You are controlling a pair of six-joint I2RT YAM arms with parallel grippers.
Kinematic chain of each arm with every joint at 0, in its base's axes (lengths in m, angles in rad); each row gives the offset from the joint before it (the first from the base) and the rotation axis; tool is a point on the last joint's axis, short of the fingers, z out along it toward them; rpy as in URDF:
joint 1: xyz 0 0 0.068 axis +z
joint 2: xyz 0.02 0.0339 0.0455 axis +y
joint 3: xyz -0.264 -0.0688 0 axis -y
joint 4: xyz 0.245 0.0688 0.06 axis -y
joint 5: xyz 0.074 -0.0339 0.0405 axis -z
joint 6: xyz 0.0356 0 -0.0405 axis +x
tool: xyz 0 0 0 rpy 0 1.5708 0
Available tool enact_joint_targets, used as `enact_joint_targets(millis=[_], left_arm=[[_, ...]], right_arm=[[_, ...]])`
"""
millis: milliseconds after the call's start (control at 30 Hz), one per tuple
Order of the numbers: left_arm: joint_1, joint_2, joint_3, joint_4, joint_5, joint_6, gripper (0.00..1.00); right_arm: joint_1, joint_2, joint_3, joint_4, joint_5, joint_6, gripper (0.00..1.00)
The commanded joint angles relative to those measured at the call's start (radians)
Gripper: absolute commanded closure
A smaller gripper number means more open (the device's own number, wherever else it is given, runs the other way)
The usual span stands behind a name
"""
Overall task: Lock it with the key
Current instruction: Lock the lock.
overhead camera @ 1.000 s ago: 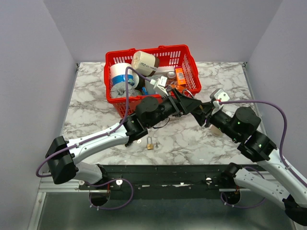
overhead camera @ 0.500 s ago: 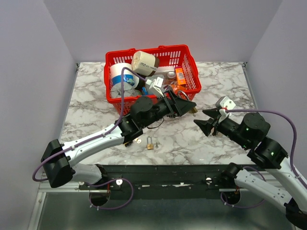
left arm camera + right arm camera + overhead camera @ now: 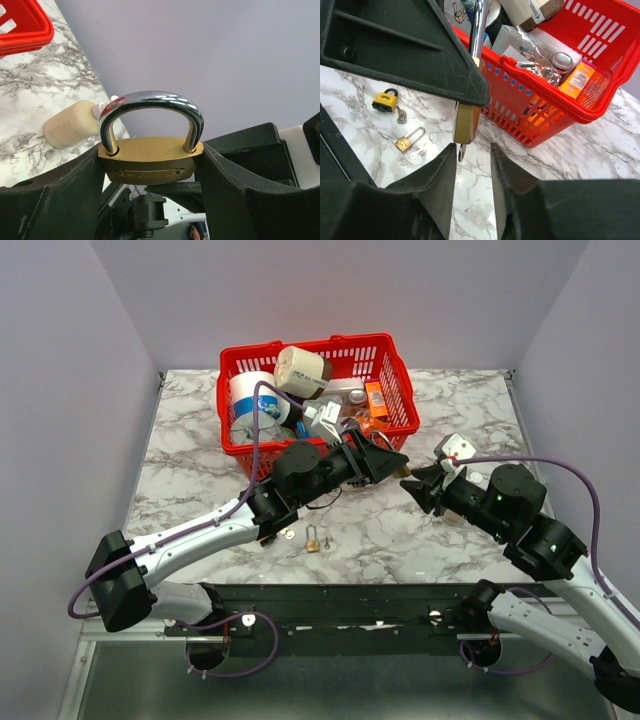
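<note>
Top external view: brass padlock gripped off the table, key in its underside

Left of centre, on the grey-veined marble tabletop (image 3: pixel 180 460), lies a small brass padlock with a thin shackle (image 3: pixel 313 541). Behind it stands the red plastic basket (image 3: pixel 350 341), full of packaged goods. The left gripper (image 3: pixel 398 464) is clamped on the large brass padlock with a chrome shackle (image 3: pixel 150 160), held above the table just in front of the basket's right front corner. Its fingers press both ends of the body, and both shackle legs enter the body. A silver key (image 3: pixel 461 152) protrudes from the underside. The right gripper (image 3: pixel 471 156) faces that key with its fingers narrowly apart. The key sits in the gap, close to one finger; contact cannot be confirmed.
</note>
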Motion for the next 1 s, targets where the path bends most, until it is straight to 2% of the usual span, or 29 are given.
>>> enact_joint_targets(millis=[0,133,233,267,333,367,733,967], left_arm=[[-0.003,-0.036,0.01,0.091,-0.005,-0.028,1.0],[-0.003,-0.034,0.01,0.089,-0.009,-0.033,1.0],[-0.003,-0.031,0.013,0.077,-0.009,-0.03,1.0],[-0.003,-0.032,0.013,0.072,-0.009,-0.03,1.0],[-0.002,-0.031,0.015,0.057,-0.034,-0.039,1.0],[0.0,-0.032,0.013,0.054,-0.038,-0.039,1.0],[0.084,-0.013,0.071,0.043,-0.102,-0.002,1.0],[0.146,-0.017,0.099,0.037,-0.075,0.042,1.0]], right_arm=[[0.006,0.021,0.037,0.027,0.009,-0.014,0.64],[0.006,0.048,0.046,0.02,0.006,-0.026,0.64],[0.006,0.054,0.048,0.025,0.006,-0.034,0.67],[0.006,0.058,0.048,0.025,0.006,-0.035,0.79],[0.006,0.06,0.049,0.02,0.004,-0.039,0.9],[0.006,0.06,0.049,0.017,0.004,-0.04,0.99],[0.007,-0.005,-0.018,0.011,-0.023,0.009,0.99],[0.007,-0.041,-0.047,0.002,-0.025,0.064,0.99]])
